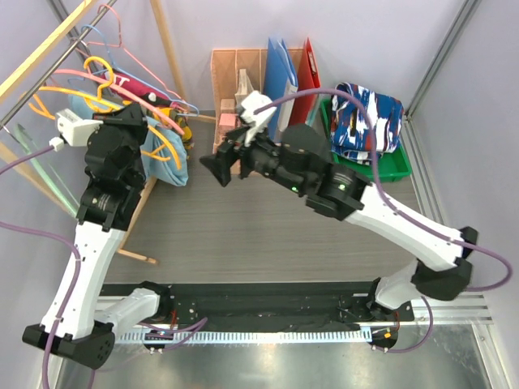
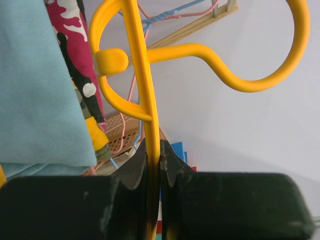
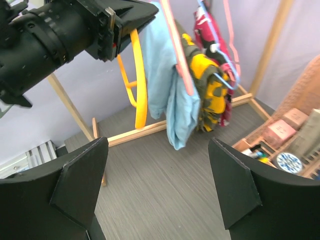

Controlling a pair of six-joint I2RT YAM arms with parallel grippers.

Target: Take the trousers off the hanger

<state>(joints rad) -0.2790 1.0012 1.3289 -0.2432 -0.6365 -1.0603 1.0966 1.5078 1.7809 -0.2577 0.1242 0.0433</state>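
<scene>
My left gripper (image 2: 153, 150) is shut on the bar of a yellow hanger (image 2: 145, 75) at the clothes rack; in the top view it (image 1: 150, 121) sits beside the hanging clothes. Light blue trousers (image 3: 172, 85) hang over a pink hanger, next to yellow-olive camouflage trousers (image 3: 207, 85) and pink camouflage trousers (image 3: 210, 25). My right gripper (image 3: 157, 142) is open and empty, above the table and facing the rack, short of the light blue trousers (image 1: 162, 166). Navy-white-red print trousers (image 1: 369, 117) lie in a green bin (image 1: 389, 170). A black cloth (image 1: 268, 312) lies along the near edge.
The wooden rack's base bar (image 3: 140, 132) lies on the table under the clothes. Several empty hangers (image 1: 122, 49) hang on the rail. A wooden organiser (image 1: 235, 81) with small items and blue and red folders (image 1: 280, 69) stand at the back.
</scene>
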